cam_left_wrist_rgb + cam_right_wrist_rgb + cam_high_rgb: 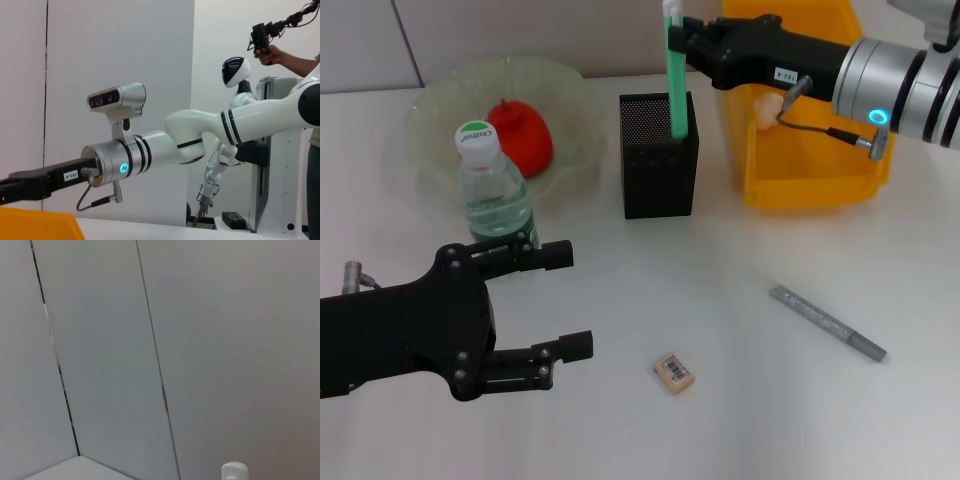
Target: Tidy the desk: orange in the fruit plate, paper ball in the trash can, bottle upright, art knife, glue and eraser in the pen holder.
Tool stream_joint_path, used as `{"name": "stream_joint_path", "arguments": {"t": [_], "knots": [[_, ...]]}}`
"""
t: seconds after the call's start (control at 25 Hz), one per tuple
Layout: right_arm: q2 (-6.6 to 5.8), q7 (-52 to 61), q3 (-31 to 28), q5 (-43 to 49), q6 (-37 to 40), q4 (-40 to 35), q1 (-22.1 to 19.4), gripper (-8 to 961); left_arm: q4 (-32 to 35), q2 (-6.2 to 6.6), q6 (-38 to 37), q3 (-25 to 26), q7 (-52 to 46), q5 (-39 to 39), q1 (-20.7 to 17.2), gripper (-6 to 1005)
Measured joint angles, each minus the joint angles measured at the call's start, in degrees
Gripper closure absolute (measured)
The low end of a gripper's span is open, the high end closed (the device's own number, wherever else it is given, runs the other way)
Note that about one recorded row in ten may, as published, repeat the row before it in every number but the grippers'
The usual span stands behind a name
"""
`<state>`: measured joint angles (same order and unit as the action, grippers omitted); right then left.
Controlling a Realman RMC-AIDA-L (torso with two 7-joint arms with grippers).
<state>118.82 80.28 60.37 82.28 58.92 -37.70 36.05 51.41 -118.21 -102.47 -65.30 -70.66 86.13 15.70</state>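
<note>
Eraser (pixel 674 373) lies near open left claw (pixel 568 300); right claw (pixel 678 38) grips glue (pixel 675 75).

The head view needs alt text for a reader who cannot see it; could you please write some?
The right tool holds a green stick upright above the black mesh pen holder. The open left tool hovers near an upright water bottle. An orange sits in the fruit plate; an eraser and grey art knife lie on the desk.
</note>
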Motion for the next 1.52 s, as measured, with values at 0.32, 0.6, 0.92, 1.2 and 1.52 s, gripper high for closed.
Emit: {"name": "stream_joint_path", "arguments": {"t": [0.32,0.6,0.92,1.2,1.52], "knots": [[0.23,-1.5,0.1,0.0,-1.3,3.0,0.7,802,0.0,-0.09,0.0,-0.1,0.0,0.0,0.0,198],[0.26,-1.6,0.0,0.0,-1.6,4.0,0.7,803,-0.3,-0.18,0.0,-0.1,0.0,0.0,0.2,198],[0.35,-1.6,0.0,-0.1,-1.6,4.0,0.4,803,-0.8,-0.18,0.0,-0.1,0.0,0.0,0.4,198],[0.36,-1.6,0.5,-0.1,-1.6,4.1,0.3,802,-0.9,-0.18,-0.1,-0.2,0.0,0.0,0.4,198],[0.36,-1.6,0.6,-0.1,-1.5,4.3,0.3,787,-0.9,-0.18,-0.1,-0.3,0.0,0.0,0.4,198]]}}
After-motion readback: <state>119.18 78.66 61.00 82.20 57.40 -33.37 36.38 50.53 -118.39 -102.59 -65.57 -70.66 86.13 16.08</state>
